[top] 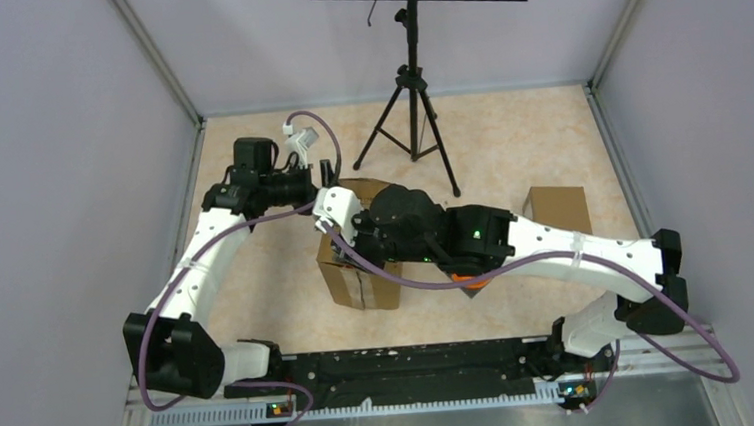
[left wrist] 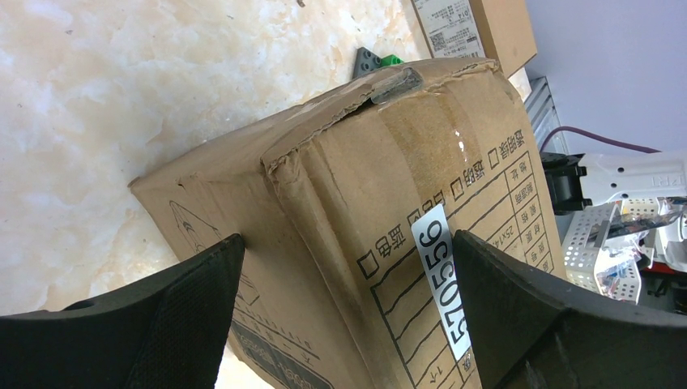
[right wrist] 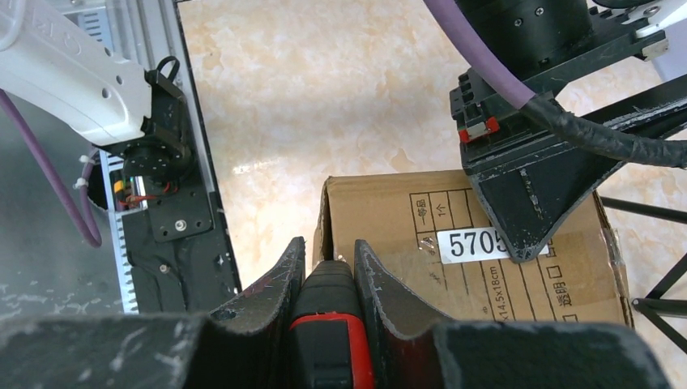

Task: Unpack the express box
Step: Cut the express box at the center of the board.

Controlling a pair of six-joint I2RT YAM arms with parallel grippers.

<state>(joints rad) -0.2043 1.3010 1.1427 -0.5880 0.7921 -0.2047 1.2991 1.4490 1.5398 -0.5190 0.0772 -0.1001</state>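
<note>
The brown cardboard express box (top: 358,286) stands on the floor in front of both arms. In the left wrist view the box (left wrist: 364,203) fills the gap of my open left gripper (left wrist: 347,243), and its taped top seam is torn and slightly lifted. One left fingertip (right wrist: 526,212) lies over the white number label. My right gripper (right wrist: 330,247) is shut on a black-and-red cutter (right wrist: 330,324). The cutter's tip sits at the near edge of the box (right wrist: 405,267). Seen from above, the left gripper (top: 329,181) and the right gripper (top: 347,237) both hang over the box.
A second, smaller cardboard box (top: 556,210) sits to the right. A black tripod (top: 410,100) stands behind. A dark grey and green piece (left wrist: 374,61) lies beyond the express box. Grey walls close in both sides. The metal base rail (right wrist: 174,219) runs along the near edge.
</note>
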